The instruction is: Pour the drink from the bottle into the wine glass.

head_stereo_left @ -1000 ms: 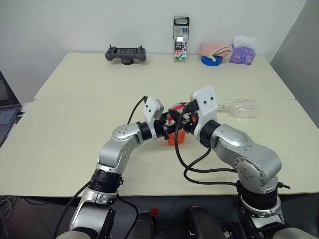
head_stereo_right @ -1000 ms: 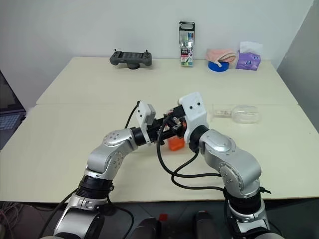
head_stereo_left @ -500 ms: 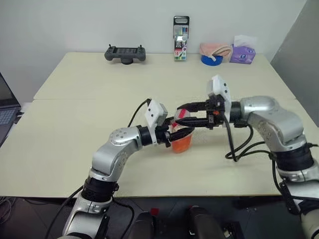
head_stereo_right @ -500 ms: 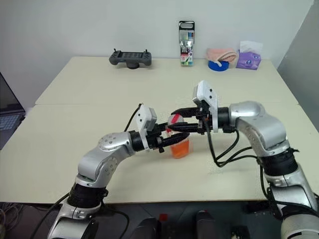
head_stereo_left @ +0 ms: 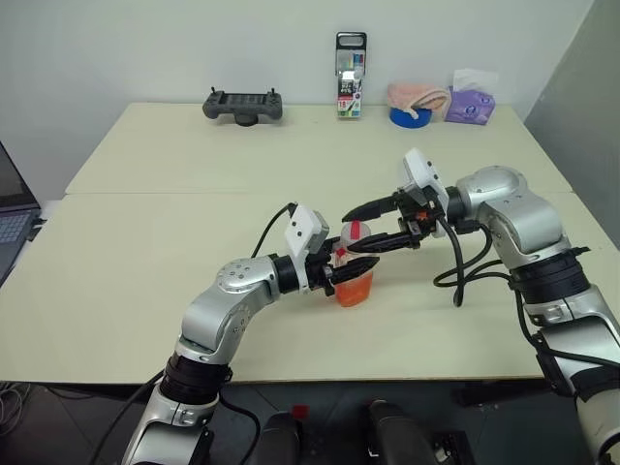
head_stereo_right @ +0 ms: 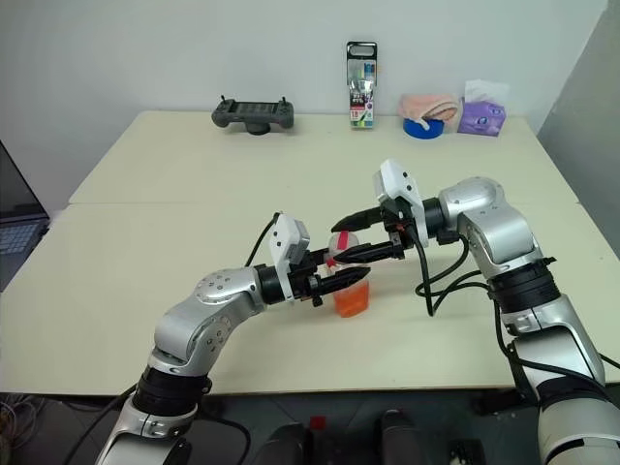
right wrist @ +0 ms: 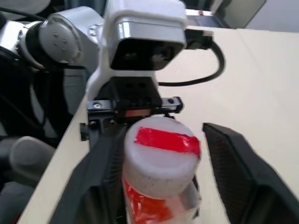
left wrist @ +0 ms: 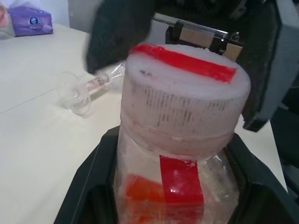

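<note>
Table (head_stereo_left: 145,252) of pale cream holds the scene, with a grey controller (head_stereo_left: 243,105), a marker pack (head_stereo_left: 351,76), a pink cloth (head_stereo_left: 419,95) on a blue tape roll (head_stereo_left: 411,116) and a purple tissue pack (head_stereo_left: 471,105) lined up along its far edge. Nearer the middle, the left gripper (head_stereo_left: 341,273) pinches the bottle (head_stereo_left: 354,274) by its body, fingers clamped on both sides, the bottle upright just above or on the tabletop. The drink (head_stereo_left: 353,288), orange-red, fills the lower part of the bottle. The right gripper (head_stereo_left: 363,228) reaches in from the right with its two black fingers spread, one passing above the cap (head_stereo_left: 355,232) and one beside it; whether they touch the cap cannot be told. The wine glass (left wrist: 84,88) lies on its side on the table beyond the bottle, well apart from both grippers.
</note>
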